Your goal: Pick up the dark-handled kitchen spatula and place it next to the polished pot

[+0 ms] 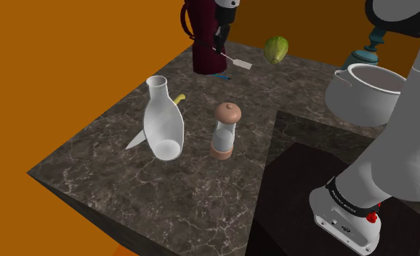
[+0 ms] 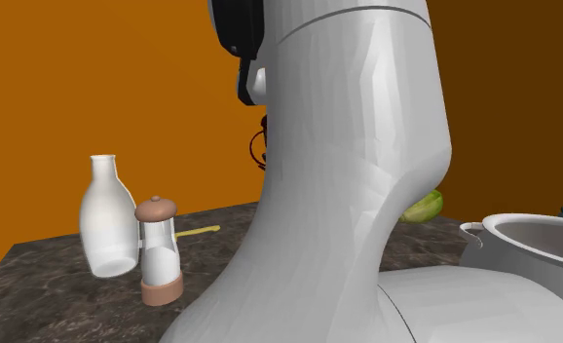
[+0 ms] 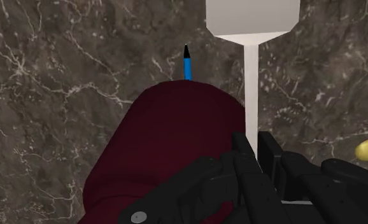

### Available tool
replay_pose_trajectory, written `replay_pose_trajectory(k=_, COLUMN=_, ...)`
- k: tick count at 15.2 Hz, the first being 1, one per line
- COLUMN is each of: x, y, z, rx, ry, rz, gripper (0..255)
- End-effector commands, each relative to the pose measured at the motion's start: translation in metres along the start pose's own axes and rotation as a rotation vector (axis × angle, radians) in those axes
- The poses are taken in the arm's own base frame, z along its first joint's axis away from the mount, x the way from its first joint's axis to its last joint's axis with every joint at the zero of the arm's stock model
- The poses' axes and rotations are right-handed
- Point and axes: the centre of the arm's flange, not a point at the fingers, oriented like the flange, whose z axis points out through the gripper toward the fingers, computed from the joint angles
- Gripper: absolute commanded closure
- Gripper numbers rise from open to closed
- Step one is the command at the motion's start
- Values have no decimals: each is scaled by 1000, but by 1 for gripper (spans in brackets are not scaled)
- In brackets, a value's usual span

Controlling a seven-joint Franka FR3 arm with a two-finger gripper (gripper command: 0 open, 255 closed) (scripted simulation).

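**Lightly built spatula in hand at desk's far end**

Clenched on the slim white shaft, the tool (image 3: 258,145) holds the spatula (image 1: 235,60) beside a maroon vessel (image 1: 206,51), well apart from the pot (image 1: 355,106). It looks light, stiff and smooth, so it is best gripped by the shaft.

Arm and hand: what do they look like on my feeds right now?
The arm is smooth white with thick rounded segments and dark joints. Near its base sits a black band with white lettering and a small red part. The hand is all black, with two blocky fingers.
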Motion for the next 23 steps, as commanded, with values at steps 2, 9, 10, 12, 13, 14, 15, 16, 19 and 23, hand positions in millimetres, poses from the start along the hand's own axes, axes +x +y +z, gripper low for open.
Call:
replay_pose_trajectory(k=2, x=2, y=0, z=-21, rx=-6, ry=11, rz=0, gripper=255)
replay_pose_trajectory(k=9, x=4, y=0, z=-57, rx=-6, ry=11, rz=0, gripper=255)
replay_pose_trajectory(k=10, x=4, y=0, z=-63, rx=-6, ry=11, rz=0, gripper=255)
replay_pose_trajectory(k=12, x=4, y=0, z=-73, rx=-6, ry=11, rz=0, gripper=255)
replay_pose_trajectory(k=13, x=5, y=0, z=-79, rx=-6, ry=11, rz=0, gripper=255)
replay_pose_trajectory(k=14, x=5, y=0, z=-84, rx=-6, ry=11, rz=0, gripper=255)
replay_pose_trajectory(k=15, x=5, y=0, z=-89, rx=-6, ry=11, rz=0, gripper=255)
replay_pose_trajectory(k=16, x=6, y=0, z=-94, rx=-6, ry=11, rz=0, gripper=255)
replay_pose_trajectory(k=19, x=-20, y=-3, z=-99, rx=-6, ry=11, rz=0, gripper=255)
replay_pose_trajectory(k=23, x=-73, y=-10, z=-102, rx=-6, ry=11, rz=0, gripper=255)
